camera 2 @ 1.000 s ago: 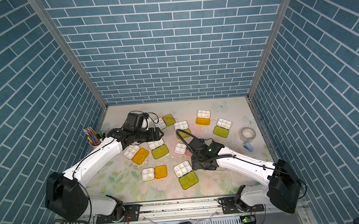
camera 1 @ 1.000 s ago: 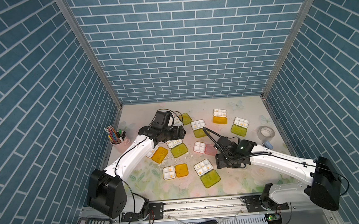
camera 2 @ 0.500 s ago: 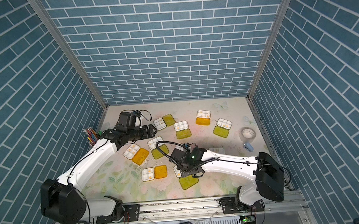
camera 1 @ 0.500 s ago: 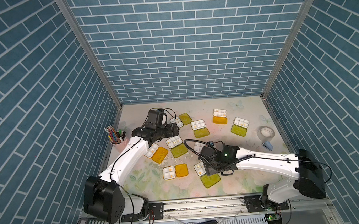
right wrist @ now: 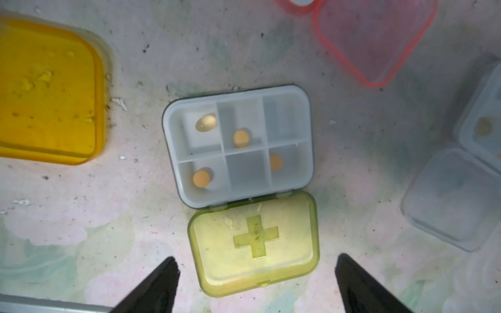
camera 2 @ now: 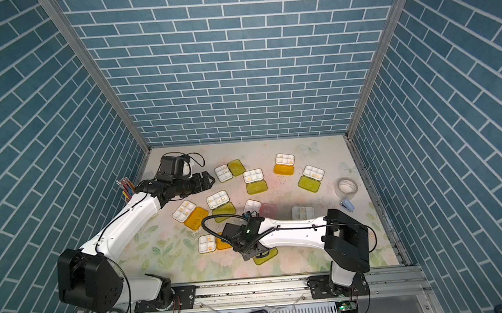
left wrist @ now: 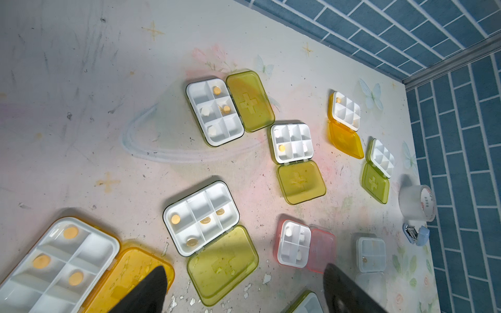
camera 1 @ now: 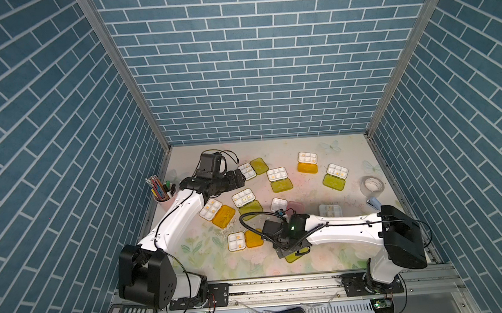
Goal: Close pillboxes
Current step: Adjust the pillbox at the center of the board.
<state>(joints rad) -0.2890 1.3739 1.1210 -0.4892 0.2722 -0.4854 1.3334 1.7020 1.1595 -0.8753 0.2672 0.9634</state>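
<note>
The enclosure walls [camera 1: 238, 73] carry a teal brick pattern with pale joints and are framed by grey metal corner rails. The table mat [camera 1: 335, 258], in the lower middle of both top views, is a matte, scuffed sheet printed with pale flowers and butterflies. Two smooth white arms with black joints reach in from the lower edge. The left arm [camera 1: 181, 216] extends toward the upper left of the mat, and the right arm [camera 1: 342, 232] crosses its lower centre. The left gripper [left wrist: 244, 267] has dark pointed fingers set wide apart and holds nothing. The right gripper [right wrist: 256, 257] is likewise spread wide and empty; a yellow-green lid [right wrist: 253, 244] lies between its fingertips, clear of both. The pillboxes [camera 1: 278, 175] are ten rounded-rectangle plastic cases scattered over the middle of the mat. Every hinged translucent lid is folded out flat: five yellow-green, three orange, one pink, one clear. Each white tray [right wrist: 238, 149] has four or six compartments. The yellow-green lids bear a moulded cross. A frosted tape roll [left wrist: 416, 202], at the right edge of the left wrist view, shows red print too small to read. Round orange tablets [right wrist: 241, 138] sit in several compartments.
</note>
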